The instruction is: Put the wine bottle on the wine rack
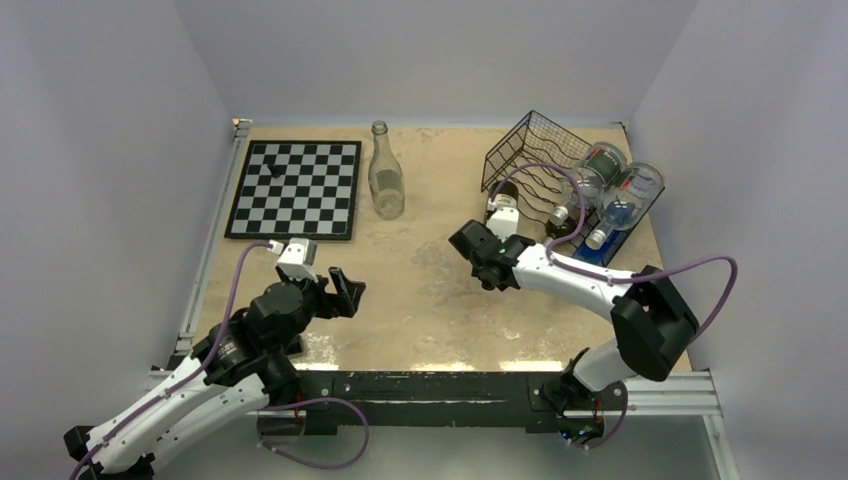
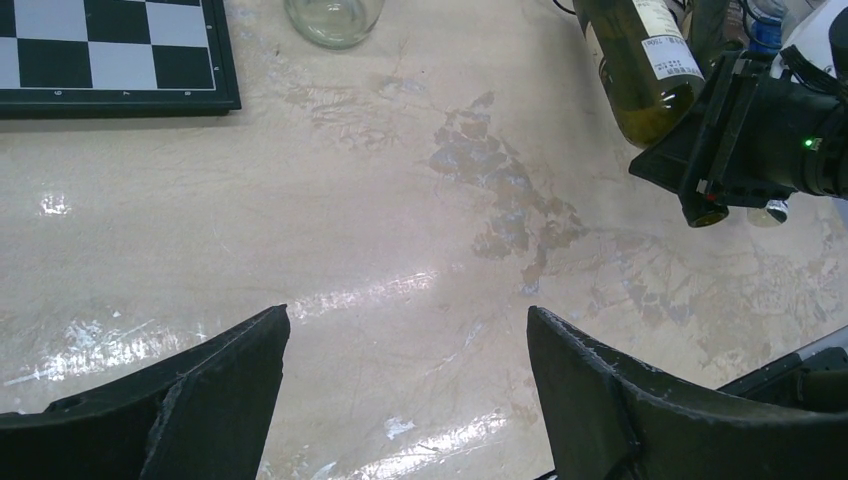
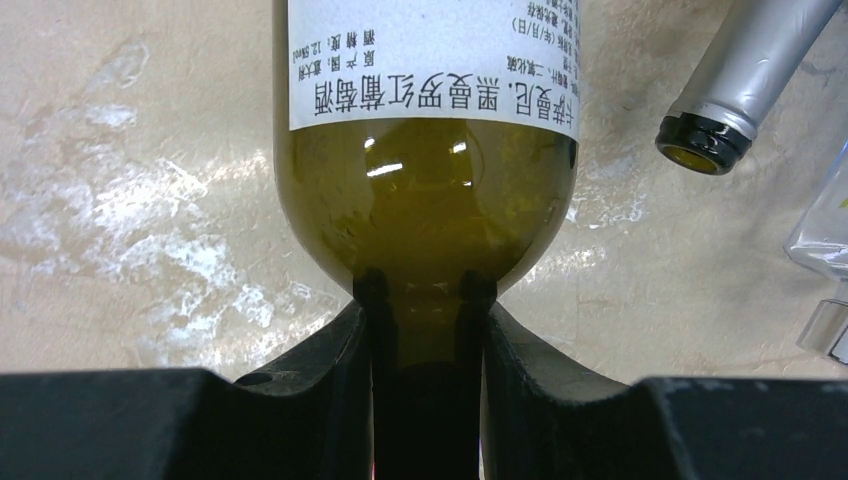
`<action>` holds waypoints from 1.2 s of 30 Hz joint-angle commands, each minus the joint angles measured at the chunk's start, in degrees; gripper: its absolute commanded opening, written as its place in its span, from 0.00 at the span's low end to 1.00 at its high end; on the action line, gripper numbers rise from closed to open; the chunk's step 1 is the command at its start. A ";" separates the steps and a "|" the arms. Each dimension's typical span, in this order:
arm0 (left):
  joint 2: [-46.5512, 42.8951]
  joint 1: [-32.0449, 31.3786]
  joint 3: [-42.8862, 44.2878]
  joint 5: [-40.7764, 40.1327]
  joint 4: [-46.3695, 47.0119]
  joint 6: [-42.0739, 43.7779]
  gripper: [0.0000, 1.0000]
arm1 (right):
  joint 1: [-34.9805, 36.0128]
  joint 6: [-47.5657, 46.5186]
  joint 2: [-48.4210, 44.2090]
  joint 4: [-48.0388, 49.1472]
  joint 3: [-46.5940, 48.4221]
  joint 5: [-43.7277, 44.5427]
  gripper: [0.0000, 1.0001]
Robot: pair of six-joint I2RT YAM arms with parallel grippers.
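Your R gripper (image 3: 425,320) was clamped on the neck of the wine bottle (image 3: 425,190), one finger each side of the glass, no gap. The bottle's long axis ran straight out from the fingers, neck toward the wrist and base away. In the top view it lay roughly near-to-far on the right half of the table (image 1: 420,300). Its base end was at the near-left corner of the wine rack (image 1: 535,150); touching or not, couldn't tell. No view showed whether the bottle rested on the tabletop or hung just above it.

Your L gripper (image 2: 407,318) had its fingers wide apart w/ only bare tabletop btwn them. It hovered over the near-left part, well apart from the bottle.

What each view added:
- **R wrist cam:** only this one showed the grip itself, plus the olive-green glass and a white label w/ printed characters. It also caught the foil-wrapped neck (image 3: 740,70) of another bottle nearby at upper right, its dark rim facing the cam.
- **Top view:** it hid the clamped neck behind the gripper body, but only it showed the whole rack at far right. Two clear bottles (image 1: 600,165) lay at the rack's right side, necks toward the near side. It also showed the chessboard (image 1: 295,188) at far left w/ one dark piece (image 1: 268,168), and an upright glass bottle (image 1: 385,172) btwn board and rack.
- **L wrist cam:** it saw the wine bottle side-on w/ the label up and the R gripper's black body at its near end. Of the board it got only a corner, and of the glass bottle only the base.
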 commanded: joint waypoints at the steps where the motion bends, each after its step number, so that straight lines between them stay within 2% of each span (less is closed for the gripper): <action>1: -0.40 0.25 2.30 -0.90 0.23 1.48 0.92 | -1.87 4.21 -0.50 1.33 3.66 5.64 0.00; 14: -1.72 0.25 4.01 1.28 -1.14 0.36 0.92 | -6.46 5.17 -0.76 -0.01 3.65 9.28 0.00; 23: -3.18 0.25 5.76 1.49 -3.31 0.52 0.92 | -10.98 4.06 6.33 -2.50 10.63 12.96 0.00; 33: -9.06 0.25 6.71 3.98 -4.12 -1.23 0.92 | -14.93 0.12 15.30 -7.68 20.04 15.37 0.00; 36: -9.35 0.25 7.70 4.48 -4.60 -1.13 0.92 | -15.83 -1.72 16.29 -6.35 21.18 14.48 0.00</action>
